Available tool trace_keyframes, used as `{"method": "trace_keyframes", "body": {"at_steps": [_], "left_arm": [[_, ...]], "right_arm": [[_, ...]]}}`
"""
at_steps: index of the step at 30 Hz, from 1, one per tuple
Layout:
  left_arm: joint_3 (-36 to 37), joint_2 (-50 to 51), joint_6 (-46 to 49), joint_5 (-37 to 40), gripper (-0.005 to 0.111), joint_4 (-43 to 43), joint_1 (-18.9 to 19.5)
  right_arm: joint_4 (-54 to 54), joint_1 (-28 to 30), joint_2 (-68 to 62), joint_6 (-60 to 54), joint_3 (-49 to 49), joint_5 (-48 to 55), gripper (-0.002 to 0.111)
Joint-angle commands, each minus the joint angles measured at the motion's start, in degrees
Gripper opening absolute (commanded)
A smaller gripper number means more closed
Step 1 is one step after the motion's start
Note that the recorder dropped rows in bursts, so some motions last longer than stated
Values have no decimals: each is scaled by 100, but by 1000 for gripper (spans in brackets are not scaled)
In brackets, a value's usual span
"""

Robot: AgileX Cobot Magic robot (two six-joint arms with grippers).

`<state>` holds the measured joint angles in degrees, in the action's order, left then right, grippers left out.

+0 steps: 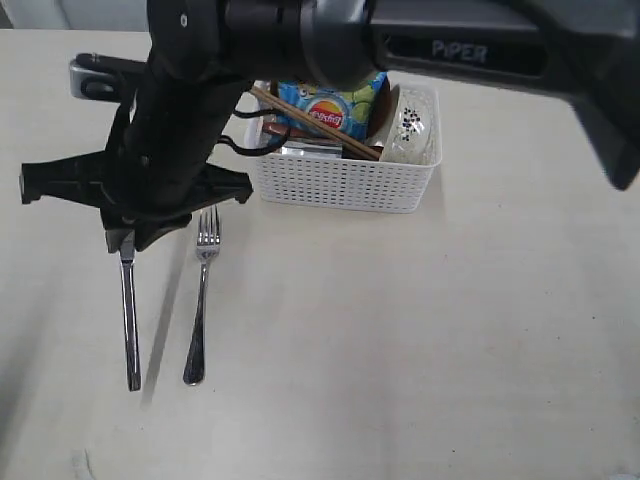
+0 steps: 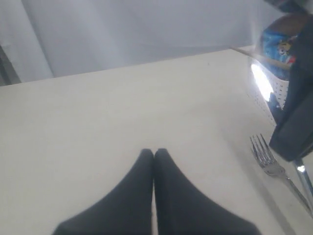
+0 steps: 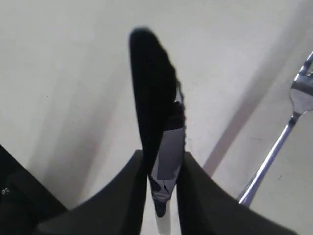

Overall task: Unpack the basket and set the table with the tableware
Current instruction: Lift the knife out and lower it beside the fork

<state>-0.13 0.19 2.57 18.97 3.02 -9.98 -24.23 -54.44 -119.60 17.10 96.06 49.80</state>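
The step in hand is judged to be the laying of the knife (image 1: 130, 320) on the desk (image 1: 450, 340). It is placed at 9 o'clock of the fork (image 1: 198, 320), near it but apart. Both are found at 7 o'clock of the basket (image 1: 340, 185), with handles pointed to 6 o'clock. The right fingers (image 3: 151, 88) are clamped on the blade end. The handle tip seems apart from its shadow, so it is probably still off the desk.

The blade end should be lowered until the knife lies flat and is kept parallel to the fork. Only then should the fingers be parted and lifted straight up, so that the knife is not dragged. The left fingers (image 2: 137, 186) are pressed together with nothing between them, over bare desk.

On the desk one knife and one fork are counted. In the one basket are seen one blue chips packet (image 1: 330, 105), one speckled bowl (image 1: 412, 125) at its 3 o'clock end, and chopsticks (image 1: 320, 130) laid across, seemingly two. The other pieces are too covered to be counted.
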Motion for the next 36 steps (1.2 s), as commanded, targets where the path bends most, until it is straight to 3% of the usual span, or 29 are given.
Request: {"method": "trace_keyframes", "body": {"at_steps": [1, 12, 17, 36], "left_arm": [[13, -19, -2, -37, 0, -8, 14], [13, -19, -2, -37, 0, -8, 14], [13, -19, -2, -37, 0, -8, 14], [13, -19, -2, -37, 0, -8, 14]], "right_arm": [[-110, 5, -268, -88, -19, -132, 0], [-80, 32, -618, -198, -19, -720, 0], [476, 32, -730, 387, -19, -1160, 0], [800, 32, -1039, 1217, -19, -1282, 0]]}}
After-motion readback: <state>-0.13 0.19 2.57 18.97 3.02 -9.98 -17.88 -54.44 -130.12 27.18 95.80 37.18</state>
